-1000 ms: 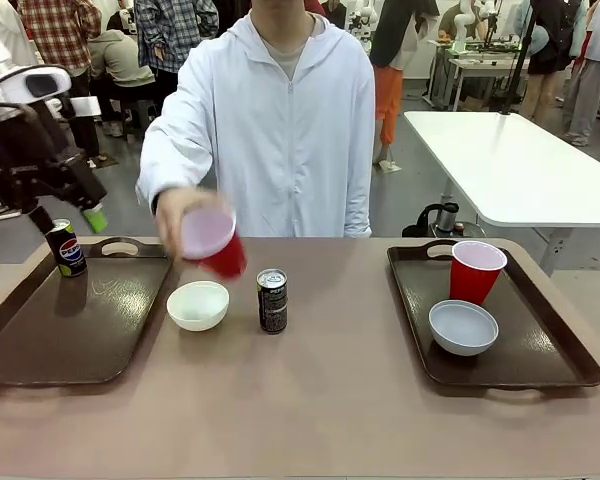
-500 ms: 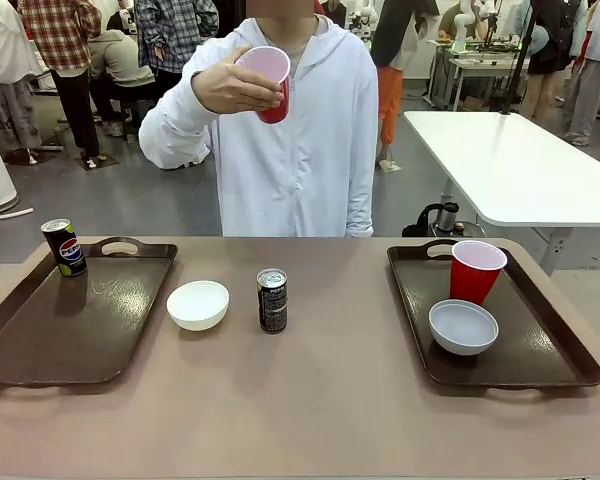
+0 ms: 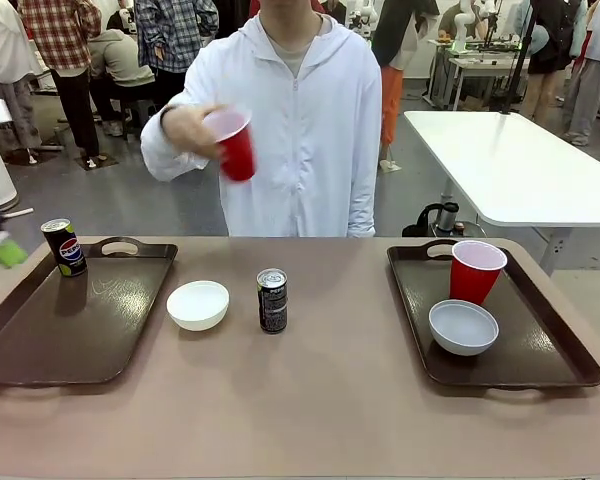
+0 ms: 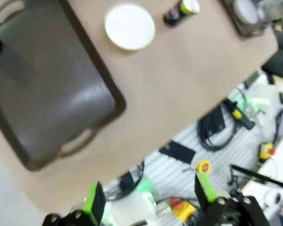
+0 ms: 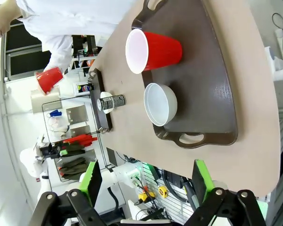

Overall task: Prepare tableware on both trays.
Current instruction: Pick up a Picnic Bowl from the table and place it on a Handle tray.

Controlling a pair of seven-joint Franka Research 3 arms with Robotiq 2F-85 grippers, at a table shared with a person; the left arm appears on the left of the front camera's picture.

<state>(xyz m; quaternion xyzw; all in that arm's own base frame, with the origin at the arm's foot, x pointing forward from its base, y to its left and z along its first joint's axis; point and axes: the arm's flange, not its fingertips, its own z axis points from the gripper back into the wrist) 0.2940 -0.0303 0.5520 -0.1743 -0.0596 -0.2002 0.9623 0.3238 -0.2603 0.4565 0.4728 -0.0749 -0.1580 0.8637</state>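
Observation:
The person's hand holds one red cup (image 3: 236, 146) tilted in the air at chest height. The left tray (image 3: 70, 320) carries a soda can (image 3: 64, 247) at its far left corner. A whitish bowl (image 3: 198, 305) and the other dark can (image 3: 272, 300) stand on the tabletop between the trays. The right tray (image 3: 540, 340) holds the second red cup (image 3: 476, 270) and a bowl (image 3: 463, 327). My left gripper (image 4: 148, 195) is open high above the near table edge; one pad (image 3: 4, 250) shows at the front view's left edge. My right gripper (image 5: 146, 176) is open, well off the right tray (image 5: 212, 80).
The tan tabletop (image 3: 310, 400) runs between and in front of the trays. A white table (image 3: 520, 170) stands behind on the right, and several people are in the background. Cables and equipment (image 4: 226, 117) lie on the floor below the table's near edge.
My left arm pulled away from the soda can on the left tray, out to the left edge. The person lifted the red cup from above the table, up high, then down to chest height.

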